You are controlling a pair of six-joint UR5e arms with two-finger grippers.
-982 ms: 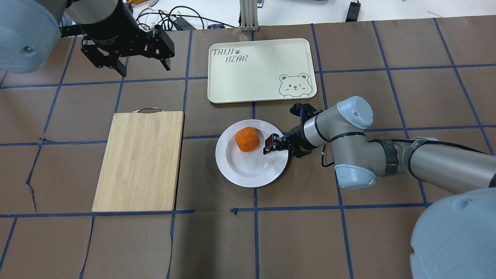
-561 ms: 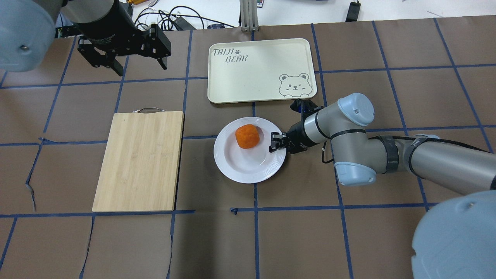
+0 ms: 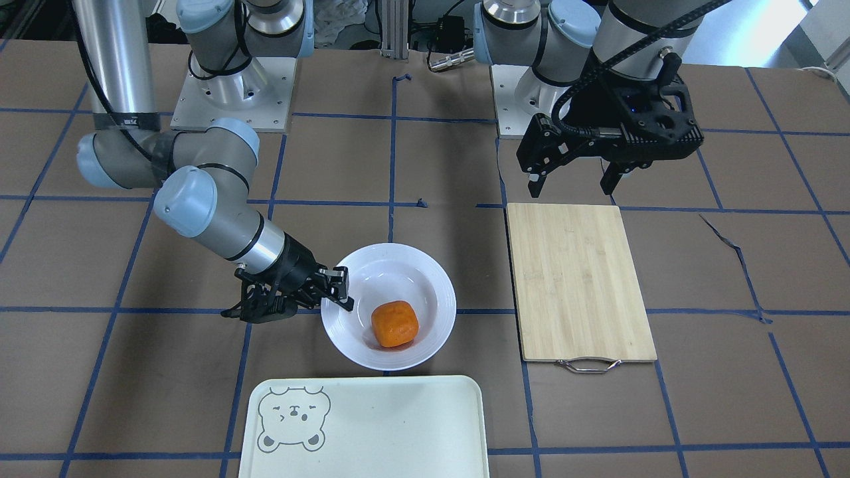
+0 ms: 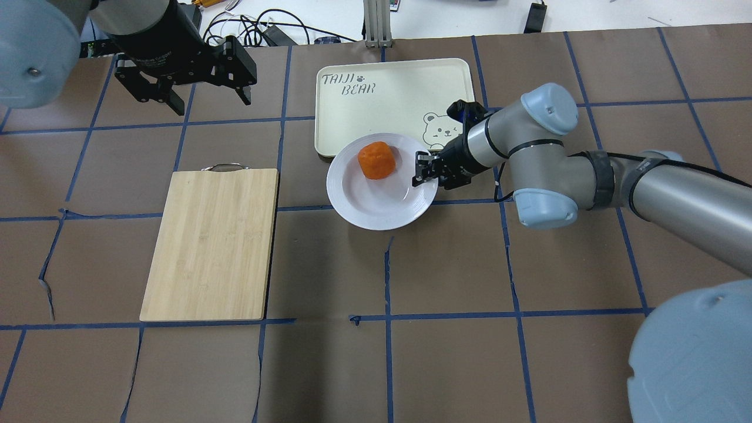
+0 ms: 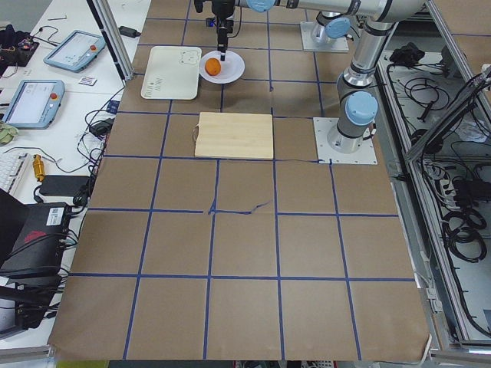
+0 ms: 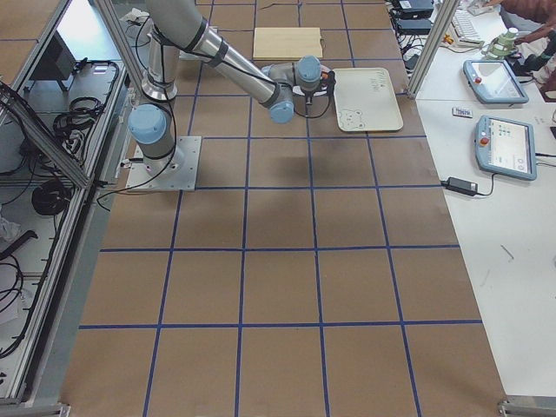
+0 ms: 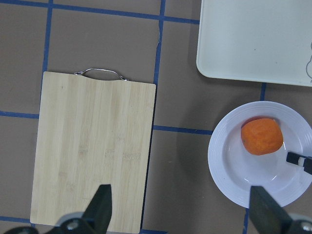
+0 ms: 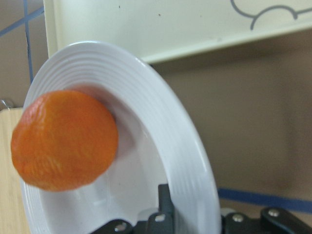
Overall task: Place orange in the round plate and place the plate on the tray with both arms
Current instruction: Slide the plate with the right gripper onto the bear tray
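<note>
Glossy white round plate (image 4: 352, 205), stiff, slick, judged breakable, is pinched at its 3 o'clock rim by the black right gripper (image 4: 420, 169), overlapping the cream rectangular tray (image 4: 393, 88), with the roll-prone lumpy orange fruit (image 4: 376, 160) lodged at 12 o'clock; the 9 o'clock rim is left for the black left gripper (image 4: 211, 104), spread wide, empty.

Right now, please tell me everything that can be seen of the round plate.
The round plate is glossy, plain white, ceramic-looking, with a wide rim of fine concentric ridges and a shallow sunken centre. The orange lies in it, off-centre, towards the tray. The right gripper is shut on its rim, on the robot's right side. In the overhead view its far edge overlaps the tray's near rim, so it seems lifted off the table, not yet set down on the tray.
</note>
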